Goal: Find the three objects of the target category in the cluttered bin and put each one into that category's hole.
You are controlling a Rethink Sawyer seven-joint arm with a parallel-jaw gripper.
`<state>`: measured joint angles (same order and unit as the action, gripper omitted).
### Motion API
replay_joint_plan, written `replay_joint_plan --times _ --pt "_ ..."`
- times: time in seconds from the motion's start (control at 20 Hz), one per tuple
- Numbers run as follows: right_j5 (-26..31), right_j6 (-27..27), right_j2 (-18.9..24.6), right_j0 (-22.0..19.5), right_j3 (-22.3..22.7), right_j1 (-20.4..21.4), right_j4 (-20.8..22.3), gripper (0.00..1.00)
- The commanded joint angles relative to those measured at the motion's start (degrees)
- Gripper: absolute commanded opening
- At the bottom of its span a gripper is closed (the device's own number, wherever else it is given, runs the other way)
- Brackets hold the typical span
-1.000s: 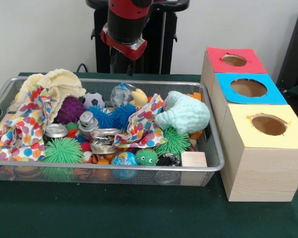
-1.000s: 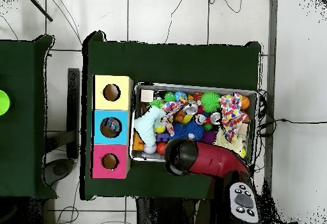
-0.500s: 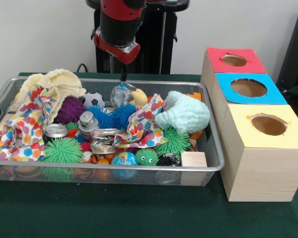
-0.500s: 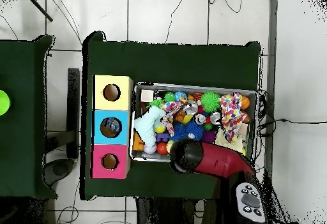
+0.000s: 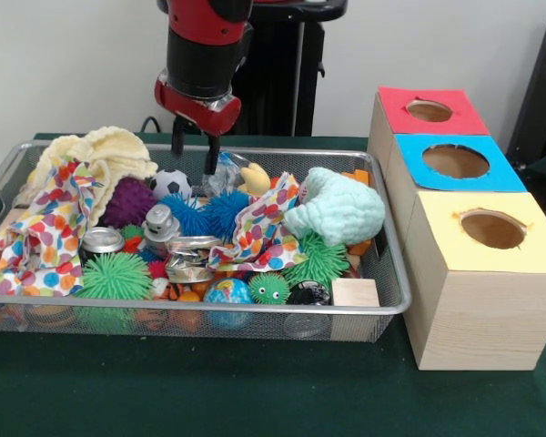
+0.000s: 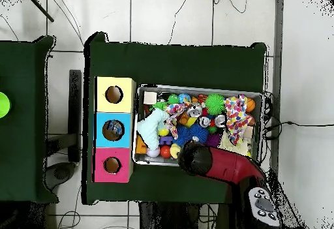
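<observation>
Step in hand, judged: descend on clear plastic bottle (image 5: pixel 222 172) at bin (image 5: pixel 255 309) far rim, beside yellow duck toy (image 5: pixel 254 179). Gripper (image 5: pixel 192 153) hangs just above and slightly off bottle toward soccer ball (image 5: pixel 170 184), two fingers spread, nothing held. Do well: shift over bottle, straddle crinkly wall, close gently, avoid duck and blue spiky ball (image 5: pixel 224 211). Target blue-topped hole (image 5: pixel 455 161) lies right beside bin, middle box. Versus 1.0 s ago: arm lower, moved from over bottle toward soccer ball; clutter unmoved
</observation>
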<state>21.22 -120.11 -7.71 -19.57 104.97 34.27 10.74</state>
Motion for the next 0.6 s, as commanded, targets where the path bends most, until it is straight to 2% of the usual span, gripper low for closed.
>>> replay_joint_plan --times 0.05,0.3,0.6 --pt "-4.10 1.40 8.39 -2.79 2.77 -0.94 3.35 1.00" --pt "-2.20 4.96 13.53 -6.91 5.89 0.81 4.51 1.00" --pt "-0.56 7.10 16.52 -9.24 7.61 0.74 7.71 1.00"
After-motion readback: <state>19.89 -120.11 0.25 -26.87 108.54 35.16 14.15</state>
